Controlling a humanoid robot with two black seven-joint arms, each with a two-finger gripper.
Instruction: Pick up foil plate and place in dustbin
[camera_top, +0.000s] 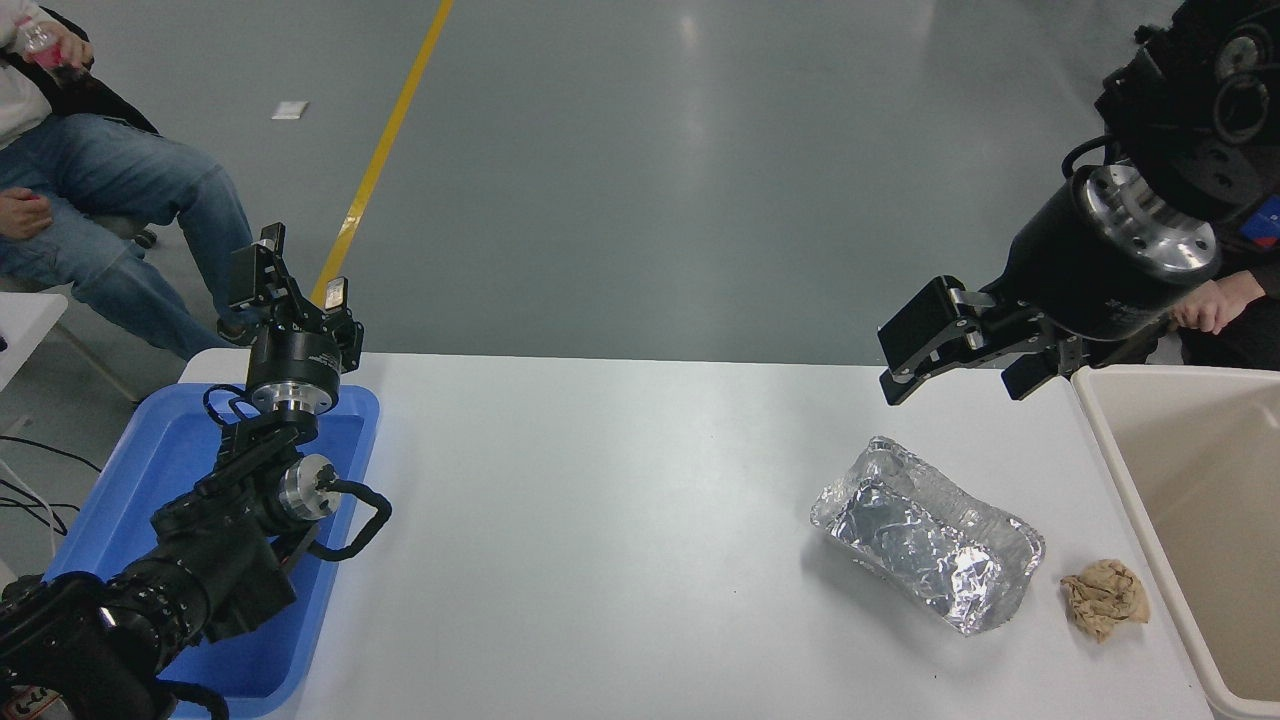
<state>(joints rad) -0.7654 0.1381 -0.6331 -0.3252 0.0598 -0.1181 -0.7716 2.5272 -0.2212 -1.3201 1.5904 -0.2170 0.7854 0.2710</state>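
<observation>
The foil plate (928, 533), a crinkled silver tray, lies flat on the white table (600, 520) right of centre. My right gripper (957, 380) hangs above the table's far right edge, well behind and above the plate. Its fingers are spread open with nothing between them. The beige dustbin (1105, 440) stands at the table's right end, close to the right of the plate. My left arm is parked at the lower left over a blue tray, its gripper (300, 270) pointing level toward the far side and open.
A crumpled brown paper ball (1104, 597) lies between the foil plate and the dustbin. The shallow blue tray (120, 500) sits on the table's left end. A seated person (100, 200) is at the top left, and another person's hand (1212, 303) shows behind the bin.
</observation>
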